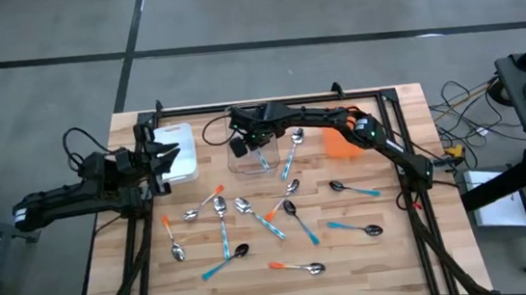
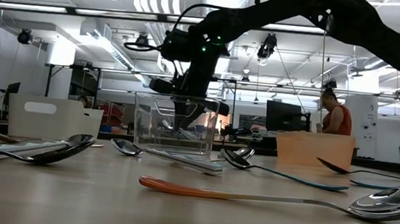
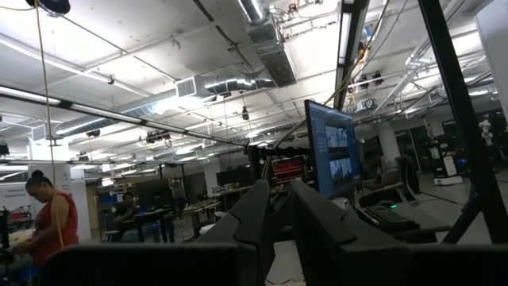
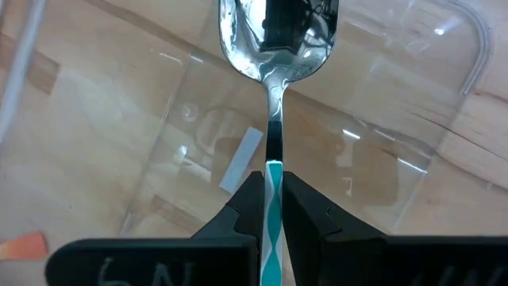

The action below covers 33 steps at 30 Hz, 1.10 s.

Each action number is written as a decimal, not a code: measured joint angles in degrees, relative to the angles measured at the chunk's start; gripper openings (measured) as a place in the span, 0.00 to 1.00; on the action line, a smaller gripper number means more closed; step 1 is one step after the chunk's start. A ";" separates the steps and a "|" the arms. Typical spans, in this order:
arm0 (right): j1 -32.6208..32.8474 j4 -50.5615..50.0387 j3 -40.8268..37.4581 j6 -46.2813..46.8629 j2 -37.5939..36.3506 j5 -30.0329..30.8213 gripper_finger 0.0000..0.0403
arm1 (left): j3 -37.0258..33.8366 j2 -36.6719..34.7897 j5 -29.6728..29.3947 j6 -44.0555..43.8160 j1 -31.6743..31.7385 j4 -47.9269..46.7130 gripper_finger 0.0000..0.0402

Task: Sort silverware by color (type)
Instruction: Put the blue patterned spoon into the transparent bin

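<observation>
Clamped between the right gripper's (image 4: pixel 272 199) fingers, a teal-handled spoon (image 4: pixel 275 71) is held roughly level inside the clear bin (image 1: pixel 249 156), bowl out to one side. Other spoons (image 1: pixel 294 217) lie scattered on the table (image 1: pixel 400 260) nearby. Left gripper (image 1: pixel 169 158) rests beside the white bin (image 1: pixel 183 136), nearly closed, empty.

Glossy metal spoon bowl (image 4: pixel 278 36), clear plastic bin (image 4: pixel 444 87), pale wood table (image 1: pixel 389 251).
</observation>
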 joint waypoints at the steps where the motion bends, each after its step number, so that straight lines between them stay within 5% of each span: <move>1: 0.00 0.01 -0.28 0.01 0.00 0.00 0.05 | 0.00 0.00 0.02 0.00 0.02 0.00 0.09; 25: -0.02 3.43 -3.45 -0.75 0.00 0.02 0.05 | 0.00 0.00 0.00 0.00 0.01 0.00 0.09; 33: -0.02 3.46 -3.50 -0.83 0.00 0.07 0.15 | 0.00 0.00 0.00 0.00 0.00 0.00 0.09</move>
